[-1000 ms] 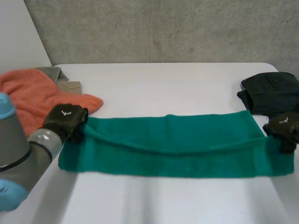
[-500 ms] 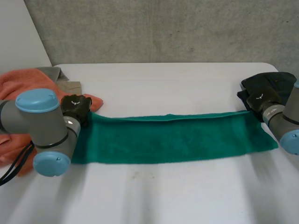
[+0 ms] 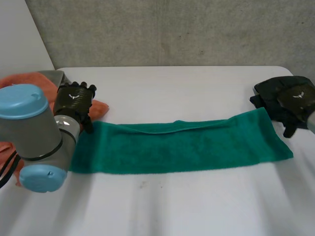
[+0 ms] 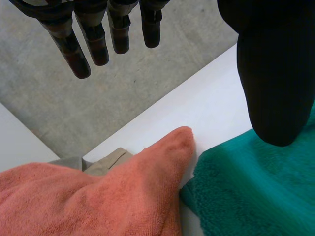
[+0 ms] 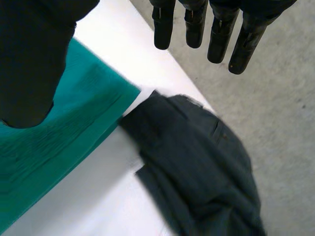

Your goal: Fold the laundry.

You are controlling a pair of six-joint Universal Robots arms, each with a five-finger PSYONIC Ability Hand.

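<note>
– Now, which step was in hand?
– Judged from the layout, the pause between folds. The green towel (image 3: 182, 145) lay flat across the middle of the white table (image 3: 172, 88) as a long narrow strip, apparently doubled lengthwise, with a ridge along its far edge. Neither hand held it. The left hand (image 3: 74, 101) hovered above the strip's far left corner, fingers (image 4: 93, 39) straight and apart from the thumb, with nothing between them. The right hand (image 3: 295, 101) hovered past the right end, above the dark folded garment (image 5: 197, 162), its fingers likewise straight and empty.
– What did the next move call for?
– Probably a crosswise fold: pinch both corners of one short end and carry them over to the other end.
– Edges and room?
– The left end sat just beside the orange towel (image 4: 98, 196), with a beige garment (image 4: 106, 162) behind it. The right end's far corner lay just beside the dark garment. A pinch at either end risked catching the neighbour. Nearer and farther, the table was bare, so the carry had open room along the strip
</note>
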